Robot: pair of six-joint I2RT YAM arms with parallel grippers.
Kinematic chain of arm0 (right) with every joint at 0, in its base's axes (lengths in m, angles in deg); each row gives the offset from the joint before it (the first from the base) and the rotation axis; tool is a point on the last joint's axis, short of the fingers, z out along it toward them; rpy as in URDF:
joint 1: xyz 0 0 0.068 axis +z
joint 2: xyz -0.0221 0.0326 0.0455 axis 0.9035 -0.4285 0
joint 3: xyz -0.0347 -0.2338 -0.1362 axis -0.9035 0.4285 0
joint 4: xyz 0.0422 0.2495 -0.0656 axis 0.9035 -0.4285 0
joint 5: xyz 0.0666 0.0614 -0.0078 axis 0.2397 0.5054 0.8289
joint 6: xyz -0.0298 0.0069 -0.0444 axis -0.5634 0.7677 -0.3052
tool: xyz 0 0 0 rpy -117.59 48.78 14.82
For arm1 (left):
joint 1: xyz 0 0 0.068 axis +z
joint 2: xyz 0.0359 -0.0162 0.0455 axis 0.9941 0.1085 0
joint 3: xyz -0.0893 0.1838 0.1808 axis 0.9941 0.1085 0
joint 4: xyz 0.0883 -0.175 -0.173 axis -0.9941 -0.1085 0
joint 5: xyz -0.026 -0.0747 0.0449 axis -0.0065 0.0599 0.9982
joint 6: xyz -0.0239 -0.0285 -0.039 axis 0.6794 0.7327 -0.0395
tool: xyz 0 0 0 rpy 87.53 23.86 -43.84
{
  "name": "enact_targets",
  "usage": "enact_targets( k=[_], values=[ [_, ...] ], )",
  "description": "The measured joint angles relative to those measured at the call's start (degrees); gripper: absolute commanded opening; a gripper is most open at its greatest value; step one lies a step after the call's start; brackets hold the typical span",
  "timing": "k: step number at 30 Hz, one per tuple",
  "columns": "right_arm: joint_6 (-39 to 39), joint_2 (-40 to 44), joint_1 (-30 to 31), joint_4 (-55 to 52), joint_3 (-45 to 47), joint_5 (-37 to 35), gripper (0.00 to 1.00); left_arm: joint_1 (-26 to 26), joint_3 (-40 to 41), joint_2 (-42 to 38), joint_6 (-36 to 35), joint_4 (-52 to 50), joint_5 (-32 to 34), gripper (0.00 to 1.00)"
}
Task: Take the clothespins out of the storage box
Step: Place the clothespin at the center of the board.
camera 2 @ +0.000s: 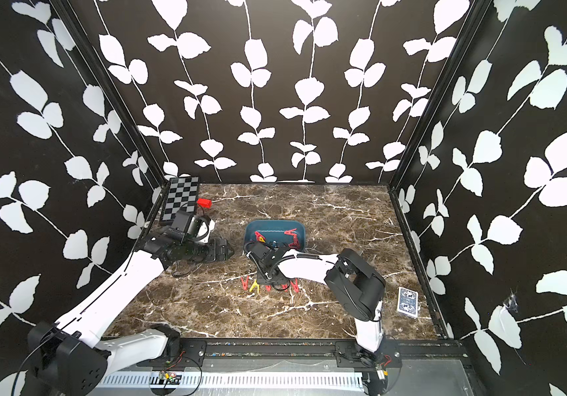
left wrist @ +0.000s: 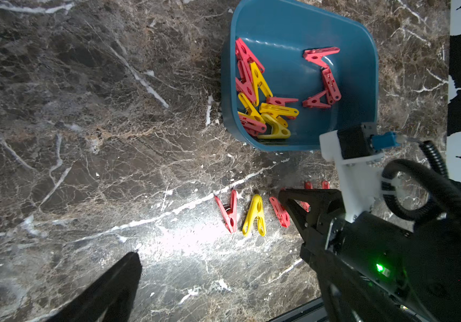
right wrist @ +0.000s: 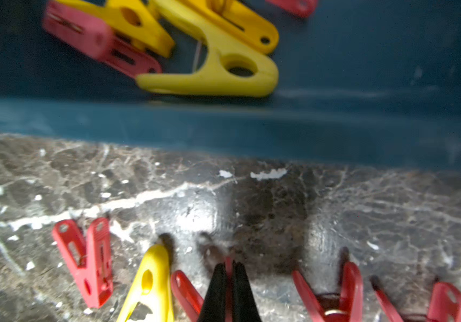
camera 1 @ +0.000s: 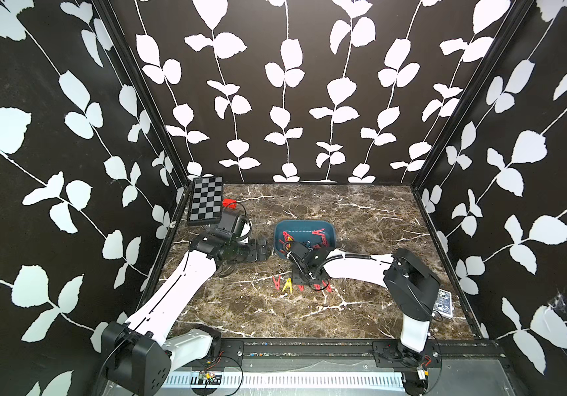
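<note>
The teal storage box (camera 1: 304,227) (left wrist: 287,33) sits mid-table and holds several red and yellow clothespins (left wrist: 262,94) (right wrist: 215,75). In front of it, more clothespins lie in a row on the marble, among them a red one (left wrist: 227,210) and a yellow one (left wrist: 255,216) (camera 1: 287,284). My right gripper (right wrist: 229,266) (camera 1: 309,283) is down at this row, shut on one leg of a red clothespin that rests on the table. My left gripper (camera 1: 264,248) hovers open and empty just left of the box; both of its fingers (left wrist: 112,287) show in the left wrist view.
A checkerboard (camera 1: 205,200) leans in the far left corner with a small red block (camera 1: 228,203) beside it. A deck of cards (camera 2: 408,301) lies near the right wall. The right forearm (camera 1: 354,265) spans the table in front of the box.
</note>
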Motion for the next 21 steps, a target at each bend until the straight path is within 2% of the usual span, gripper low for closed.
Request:
enact_targets(
  k=[4,12,17,21],
  values=[
    [0.55,-0.50,0.09,0.90,-0.02,0.11,0.20,0.00,0.66,-0.79,0.02,-0.04,0.02,0.99],
    [0.22,-0.13,0.20,0.85,-0.04,-0.31,0.33,0.00,1.05,-1.92,0.46,-0.42,0.00,0.99],
    [-1.29,2.56,0.20,-1.75,-0.04,-1.68,0.48,0.00,1.05,-1.88,0.87,-0.26,-0.26,0.99],
    [-3.41,6.38,-0.17,-4.37,-1.33,-3.08,0.64,0.00,1.03,-1.51,1.09,0.85,-0.57,0.99]
  ],
)
